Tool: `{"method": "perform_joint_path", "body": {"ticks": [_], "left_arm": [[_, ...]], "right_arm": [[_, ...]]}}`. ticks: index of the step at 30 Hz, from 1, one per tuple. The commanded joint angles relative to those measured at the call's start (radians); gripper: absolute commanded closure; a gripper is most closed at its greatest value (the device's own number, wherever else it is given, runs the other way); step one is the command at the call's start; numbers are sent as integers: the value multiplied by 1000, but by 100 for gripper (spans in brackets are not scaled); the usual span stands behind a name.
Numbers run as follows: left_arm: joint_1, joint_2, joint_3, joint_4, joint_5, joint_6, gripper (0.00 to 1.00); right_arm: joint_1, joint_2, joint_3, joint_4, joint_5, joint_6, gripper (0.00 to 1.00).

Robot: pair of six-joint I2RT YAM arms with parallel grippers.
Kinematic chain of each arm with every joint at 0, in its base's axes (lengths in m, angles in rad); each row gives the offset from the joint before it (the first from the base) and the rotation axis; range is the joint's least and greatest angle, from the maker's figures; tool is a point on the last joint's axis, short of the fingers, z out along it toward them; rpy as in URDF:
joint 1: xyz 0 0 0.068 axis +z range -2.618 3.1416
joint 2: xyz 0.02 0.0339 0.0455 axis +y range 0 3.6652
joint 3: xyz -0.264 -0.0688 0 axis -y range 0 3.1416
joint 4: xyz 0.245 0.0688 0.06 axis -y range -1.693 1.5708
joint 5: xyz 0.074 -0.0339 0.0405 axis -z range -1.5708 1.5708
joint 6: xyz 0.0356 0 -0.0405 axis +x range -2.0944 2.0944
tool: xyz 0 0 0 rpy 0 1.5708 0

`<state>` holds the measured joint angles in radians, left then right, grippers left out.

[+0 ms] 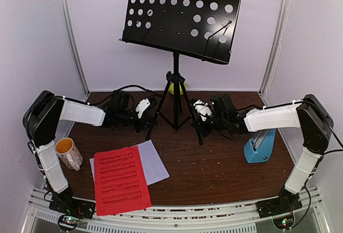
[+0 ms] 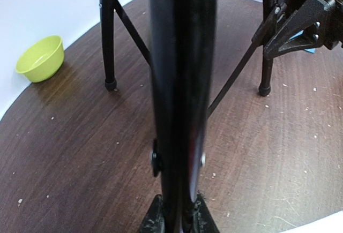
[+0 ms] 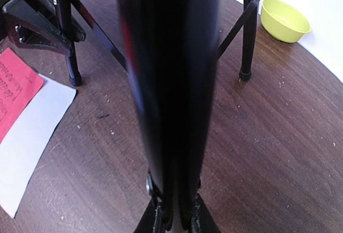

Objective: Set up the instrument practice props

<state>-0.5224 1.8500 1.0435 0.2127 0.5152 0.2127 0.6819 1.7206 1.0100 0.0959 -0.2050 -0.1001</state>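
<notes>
Left tool (image 2: 177,219), right tool (image 3: 176,217) clamp stand (image 1: 182,13) legs

I look down from high behind the rig, each wrist view pressed close against a black metal tripod leg (image 2: 179,83), both facing the back, sharing the small lime-green bowl (image 2: 40,57).

music stand (image 1: 171,40): black, perforated | red sheet (image 1: 120,182) | white sheet (image 1: 156,160) | metronome (image 1: 260,147): blue

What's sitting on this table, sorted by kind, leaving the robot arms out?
Music stand: 1
Music sheets: 2 (red sheet, white sheet)
Metronome: 1
Mug: 1
Bowl: 1
Total: 6
</notes>
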Motion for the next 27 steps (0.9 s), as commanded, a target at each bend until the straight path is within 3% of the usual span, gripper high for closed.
{"method": "perform_joint_path", "body": {"ticks": [1, 4, 10, 13, 21, 24, 27], "left_arm": [[28, 40, 44, -77, -101, -48, 100], [28, 35, 47, -92, -110, -45, 87], [28, 41, 65, -110, -91, -34, 66], [28, 63, 107, -132, -77, -40, 59], [24, 96, 173, -119, -33, -53, 56], [22, 105, 187, -121, -30, -55, 62], [21, 104, 176, -126, -38, -53, 76]], "right_arm": [[-4, 52, 69, -99, 9, -2, 96], [-4, 41, 59, -95, 9, -12, 88], [-4, 47, 49, -82, 8, -19, 55], [-4, 62, 67, -80, 10, -13, 49], [-5, 98, 91, -39, 10, -6, 61], [-5, 105, 95, -28, 16, -1, 68], [-7, 110, 97, -23, 29, 6, 80]]}}
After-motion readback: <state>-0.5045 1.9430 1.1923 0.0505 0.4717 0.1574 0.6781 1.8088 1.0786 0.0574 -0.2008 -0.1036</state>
